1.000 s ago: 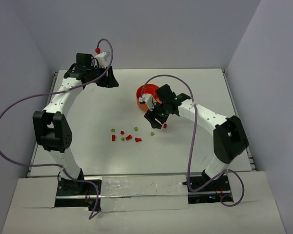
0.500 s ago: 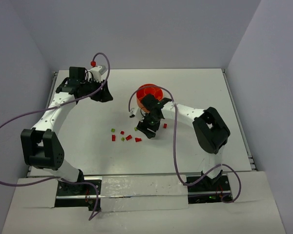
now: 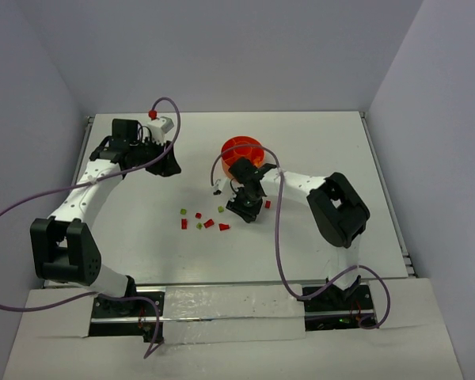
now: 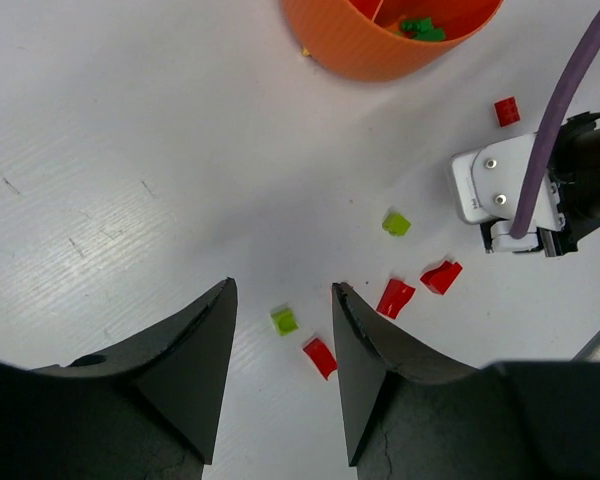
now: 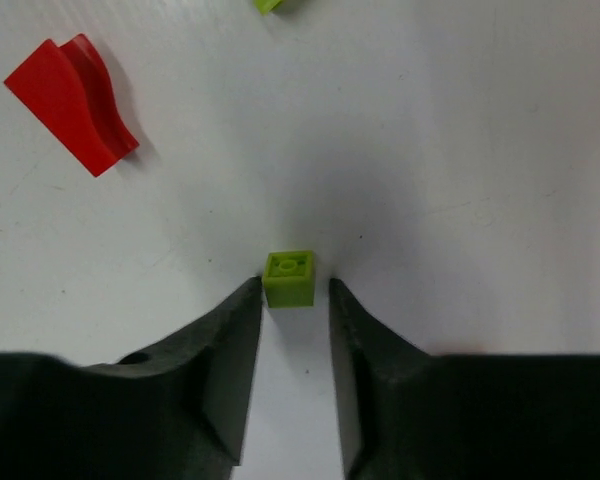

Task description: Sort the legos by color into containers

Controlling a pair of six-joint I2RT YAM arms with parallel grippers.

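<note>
The orange bowl (image 3: pixel 242 149) stands mid-table; in the left wrist view this bowl (image 4: pixel 360 45) holds green legos (image 4: pixel 420 27) in one compartment. Several red and green legos (image 3: pixel 209 223) lie scattered in front of it. My right gripper (image 3: pixel 242 210) is down on the table just below the bowl. In its wrist view a small green brick (image 5: pixel 289 277) sits between the tips of the right gripper (image 5: pixel 294 290): the left finger touches it, and a thin gap shows at the right finger. My left gripper (image 4: pixel 283 286) hangs open and empty above the table at the back left.
A red curved piece (image 5: pixel 72 92) lies left of the right gripper. One red brick (image 3: pixel 267 204) lies alone to its right. Below the left gripper lie a green bit (image 4: pixel 283 320) and a red piece (image 4: pixel 319 357). Purple cables loop off both arms.
My right gripper has moved from beside the bowl down onto the scattered legos, and its jaws have narrowed round the green brick. The left arm shifted slightly.
</note>
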